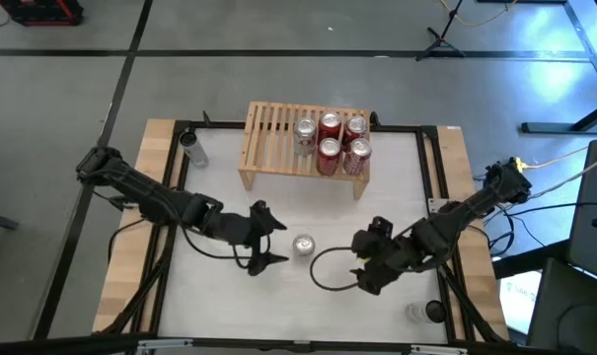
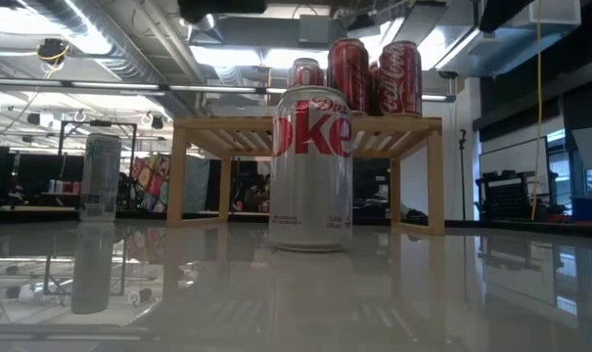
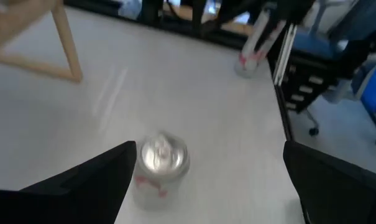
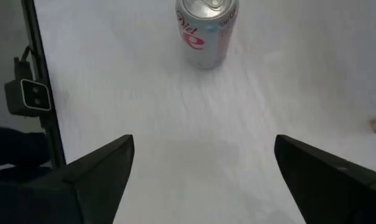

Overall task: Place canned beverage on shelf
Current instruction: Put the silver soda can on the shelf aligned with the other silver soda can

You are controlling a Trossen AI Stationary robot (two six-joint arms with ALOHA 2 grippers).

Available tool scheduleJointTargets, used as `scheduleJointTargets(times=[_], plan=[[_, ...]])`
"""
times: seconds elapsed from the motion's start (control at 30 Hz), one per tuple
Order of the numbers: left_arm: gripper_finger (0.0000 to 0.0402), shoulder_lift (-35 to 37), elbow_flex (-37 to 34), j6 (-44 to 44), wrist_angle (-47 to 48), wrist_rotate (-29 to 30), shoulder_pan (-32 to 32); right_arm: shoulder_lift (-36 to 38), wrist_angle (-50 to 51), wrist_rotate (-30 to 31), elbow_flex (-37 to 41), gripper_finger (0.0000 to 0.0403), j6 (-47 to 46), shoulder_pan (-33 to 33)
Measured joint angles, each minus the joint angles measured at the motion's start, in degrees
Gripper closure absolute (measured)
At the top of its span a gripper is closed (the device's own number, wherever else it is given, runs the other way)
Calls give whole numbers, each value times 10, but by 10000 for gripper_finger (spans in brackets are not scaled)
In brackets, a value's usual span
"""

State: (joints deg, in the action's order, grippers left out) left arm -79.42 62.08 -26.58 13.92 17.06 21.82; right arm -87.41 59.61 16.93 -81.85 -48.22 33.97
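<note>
Silver can (image 1: 303,245) stands upright just beside open left pincer (image 1: 269,238).

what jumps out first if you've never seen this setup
A lone silver Diet Coke can stands upright mid-table between the open left gripper and the open right gripper, touched by neither. Behind it, the low light-wood slatted shelf carries a cluster of red and silver cans on its right half. A tall slim silver can stands on the table left of the shelf.
</note>
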Motion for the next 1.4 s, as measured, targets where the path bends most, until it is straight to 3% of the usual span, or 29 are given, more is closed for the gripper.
scheduleJointTargets(times=[0.23, 0.5, 0.67, 0.97, 1.17, 1.3, 1.4], plan=[[5, -36, 0, 96, -11, 16, -11, 0, -1, 5, 0, 26, -25, 7], [5, -144, 0, 129, -68, -65, -49, 0, -2, 0, 0, 26, -36, 7], [5, -175, 0, 139, -111, -74, -65, 0, -2, -15, 0, 26, -41, 7], [5, -176, 0, 151, -112, -78, -67, 0, -2, -15, 0, 26, -45, 14], [5, -169, 8, 99, -104, -112, -66, 0, 0, -11, 0, 26, -40, 13], [5, -142, 12, 73, -92, -121, -61, 0, 0, -11, 0, 26, -39, 13], [5, -104, 15, 72, -64, -90, -61, -1, -1, -10, 0, 26, -39, 13]])
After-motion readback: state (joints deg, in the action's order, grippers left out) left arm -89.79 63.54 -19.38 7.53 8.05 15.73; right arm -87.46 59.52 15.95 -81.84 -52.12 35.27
